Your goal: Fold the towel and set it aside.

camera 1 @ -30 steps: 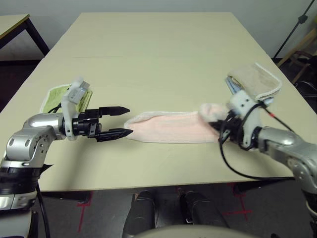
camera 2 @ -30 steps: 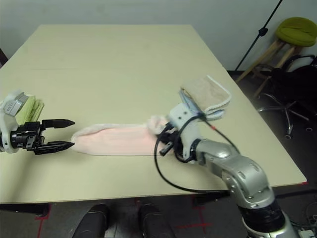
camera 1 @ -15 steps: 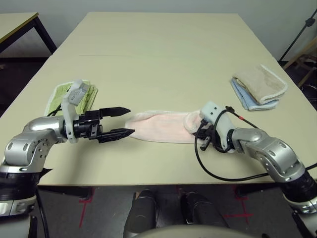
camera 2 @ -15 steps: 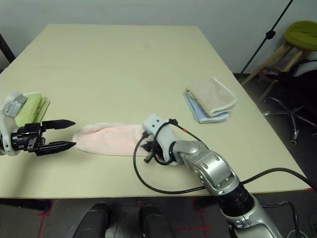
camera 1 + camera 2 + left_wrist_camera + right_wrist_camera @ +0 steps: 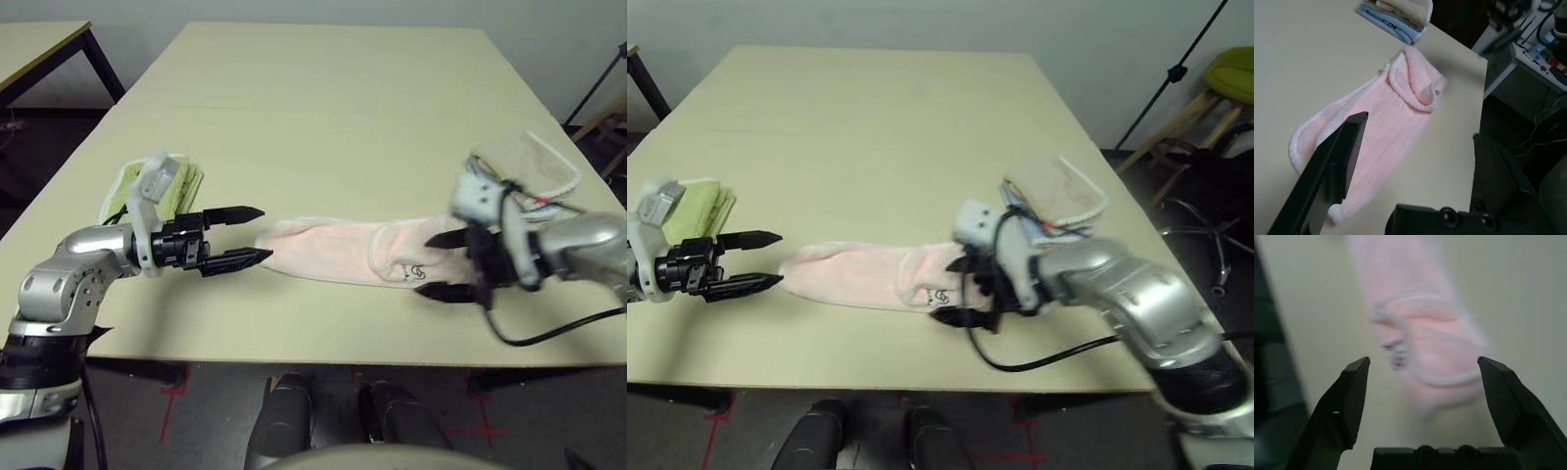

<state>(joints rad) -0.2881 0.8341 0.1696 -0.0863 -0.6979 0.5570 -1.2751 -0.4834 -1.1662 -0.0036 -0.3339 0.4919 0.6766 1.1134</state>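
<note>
Two sets of jaws stand open, holding nothing: the left gripper (image 5: pixel 257 234) hovers just off the left end of the towel (image 5: pixel 338 250), the right gripper (image 5: pixel 441 264) at its right end. That towel lies folded in a long strip on the desk (image 5: pixel 313 117), between a green towel (image 5: pixel 181 186) and a beige-and-blue stack (image 5: pixel 534 162).

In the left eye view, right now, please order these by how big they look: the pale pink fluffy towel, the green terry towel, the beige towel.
1. Pale pink fluffy towel, clearly largest.
2. Green terry towel and beige towel look alike, and both are partly hidden by the arms, so I will not rank them.
</note>
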